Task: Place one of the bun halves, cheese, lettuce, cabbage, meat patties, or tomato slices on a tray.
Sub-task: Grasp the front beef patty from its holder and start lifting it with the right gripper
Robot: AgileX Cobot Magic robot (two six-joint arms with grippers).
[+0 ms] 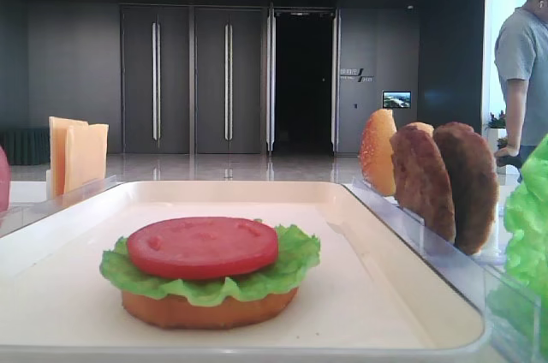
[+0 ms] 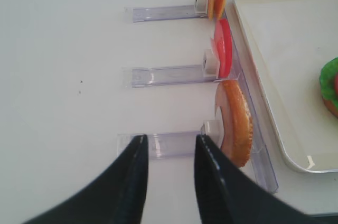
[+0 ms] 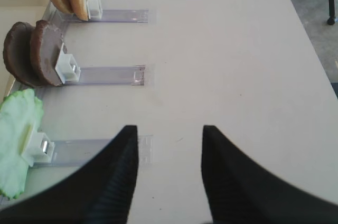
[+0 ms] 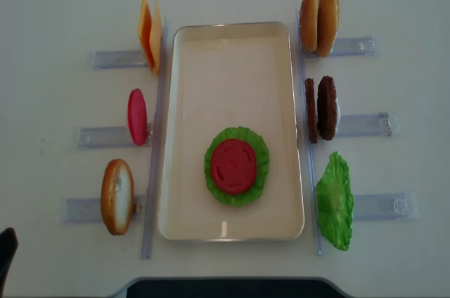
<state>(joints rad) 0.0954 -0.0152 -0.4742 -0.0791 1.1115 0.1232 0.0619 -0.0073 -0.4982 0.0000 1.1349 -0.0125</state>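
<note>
One tray [image 4: 232,41] sits mid-frame. Two meat patties [image 4: 320,108] at right, two cheese slices [image 4: 149,43] upper left. Four bun halves [image 4: 318,22]: two upper right, one lower left, one under the stack. Two tomato slices [image 4: 233,166], two lettuce pieces [image 4: 335,202], six clear racks [image 4: 365,125].

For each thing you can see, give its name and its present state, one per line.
tray: flat on table, holding one stack
stack: bun half lowest, lettuce leaf over it, tomato slice on top
meat patties: two, upright in rack
cheese: upright in rack
left gripper: open, empty
right gripper: open, empty
</note>
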